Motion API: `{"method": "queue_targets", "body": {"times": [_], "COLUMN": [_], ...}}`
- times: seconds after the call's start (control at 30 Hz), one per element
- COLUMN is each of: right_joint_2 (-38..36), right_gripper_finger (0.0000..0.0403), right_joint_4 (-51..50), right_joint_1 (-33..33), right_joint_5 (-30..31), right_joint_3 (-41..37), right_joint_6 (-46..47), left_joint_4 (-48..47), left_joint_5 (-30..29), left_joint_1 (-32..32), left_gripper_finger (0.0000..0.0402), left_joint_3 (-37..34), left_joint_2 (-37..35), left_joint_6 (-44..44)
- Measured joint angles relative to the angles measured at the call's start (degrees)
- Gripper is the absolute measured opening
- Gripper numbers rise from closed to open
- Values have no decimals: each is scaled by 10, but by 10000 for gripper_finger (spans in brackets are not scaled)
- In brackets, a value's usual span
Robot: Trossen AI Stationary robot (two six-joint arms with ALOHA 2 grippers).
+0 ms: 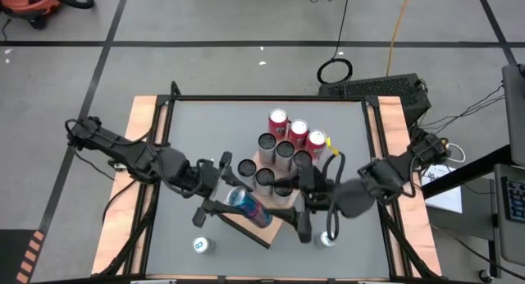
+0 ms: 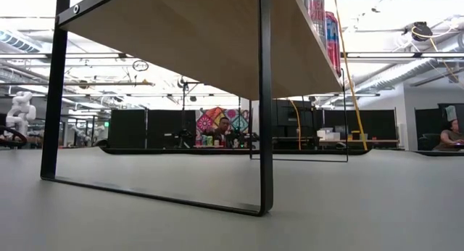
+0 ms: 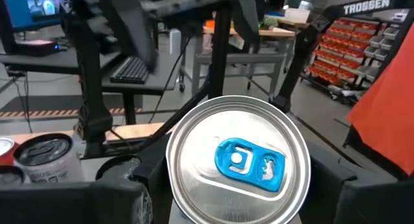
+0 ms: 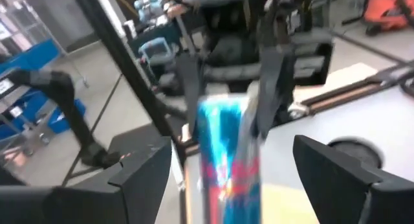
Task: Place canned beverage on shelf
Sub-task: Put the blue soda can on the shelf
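Note:
A blue and red beverage can (image 1: 250,207) lies on its side in the air over the near corner of the shelf (image 1: 264,232), a light-brown board on black legs (image 2: 265,135). My left gripper (image 1: 228,197) is shut on it. In the left wrist view the can's silver top with its blue tab (image 3: 249,162) faces the camera. My right gripper (image 1: 297,212) stands open just right of the can's other end. In its wrist view the can (image 4: 223,153) shows between the spread fingers (image 4: 139,175); whether they touch it, I cannot tell. Several cans (image 1: 285,148) stand on the shelf. My left gripper pinches the can's side wall near its top end (image 3: 176,185) between its two fingers (image 3: 119,195). The fingers come level from the table's left and lie along the can. The can lies nearly level, lifted clear of the shelf and the table.
Red cans (image 1: 298,130) and dark-topped cans (image 1: 266,178) crowd the shelf's far part. One can (image 1: 201,245) stands on the grey table near its front left, another (image 1: 328,239) near the front right below my right arm. Wooden side rails (image 1: 135,177) border the table.

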Motion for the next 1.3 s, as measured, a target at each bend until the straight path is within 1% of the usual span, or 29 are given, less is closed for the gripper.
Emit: {"method": "queue_targets", "body": {"times": [0.13, 0.23, 0.3, 0.5, 0.7, 0.8, 0.93, 1.1, 1.3], "right_joint_2": [16, 37, 51, 88, 104, 104, 104, 104, 104], "right_gripper_finger": [297, 297, 297, 302, 314, 313, 295, 257, 204], "right_joint_4": [-17, -14, -6, 21, 53, 57, 56, 57, 60], "right_joint_1": [14, 18, 18, 14, -1, -10, -20, -31, -34], "right_joint_5": [8, 31, 35, 93, 90, 85, 56, 14, 11], "right_joint_3": [0, 0, 0, 0, 0, 0, 0, 0, 0], "right_joint_6": [35, 45, 46, 37, 22, 22, 16, 10, 1], "left_joint_4": [1, 0, 0, -5, -5, -7, -18, -17, -18], "left_joint_5": [-13, -16, -15, -15, -14, -13, -12, -12, -13], "left_joint_1": [0, 0, 0, -1, -4, -4, -4, -4, -4], "left_gripper_finger": [231, 231, 231, 231, 231, 231, 231, 231, 231], "left_joint_3": [0, 0, 0, 0, 0, 0, 0, 0, 0], "left_joint_2": [0, -1, -2, -5, -5, -5, -5, -5, -5], "left_joint_6": [0, 0, 0, -1, -6, -15, -16, -16, -29]}}
